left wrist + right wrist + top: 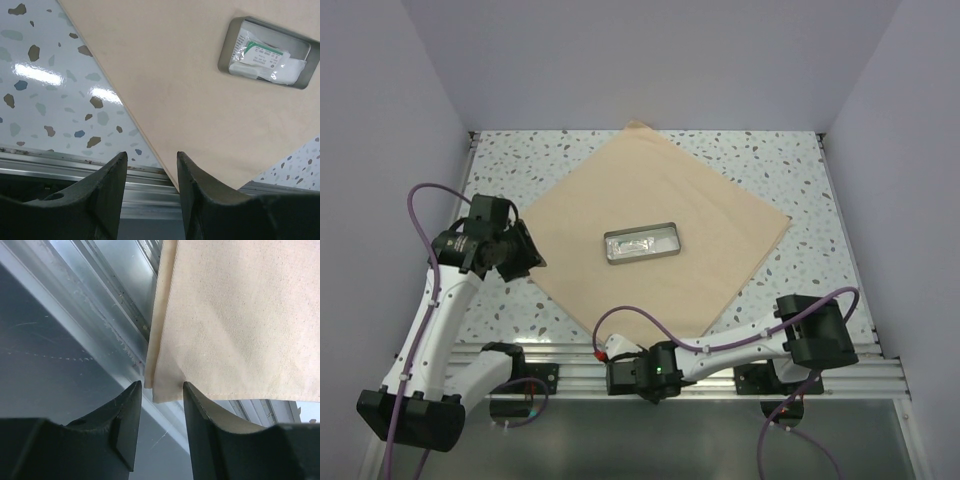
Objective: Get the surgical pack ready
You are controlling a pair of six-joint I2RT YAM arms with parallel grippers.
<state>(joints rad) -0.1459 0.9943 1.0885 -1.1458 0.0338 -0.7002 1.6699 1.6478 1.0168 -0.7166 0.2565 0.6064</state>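
- The surgical pack, a big square sheet of plain tan cloth [620, 190], lies flat as a diamond mid-counter. Its near corner reaches the aluminium rail [570, 355].
- A small shiny metal tray [677, 240] holding a clear plastic pouch [265, 57] sits on the sheet's centre.
- The right hand [162, 385] is partly spread and straddles the near corner, not pinching it.
- The left hand [151, 155] is spread and empty, just beside the sheet's left edge.
- Risk: the corner looks doubled, so a shallow bite may catch one layer or slip off.
- Risk: a fast or high lift of the corner could slide or tip the tray and spill the pouch.
- Risk: dragged cloth might snag along the rail.
- The glossy, white speckled counter [790, 170] offers little grip, and pale lilac walls [640, 60] enclose it.
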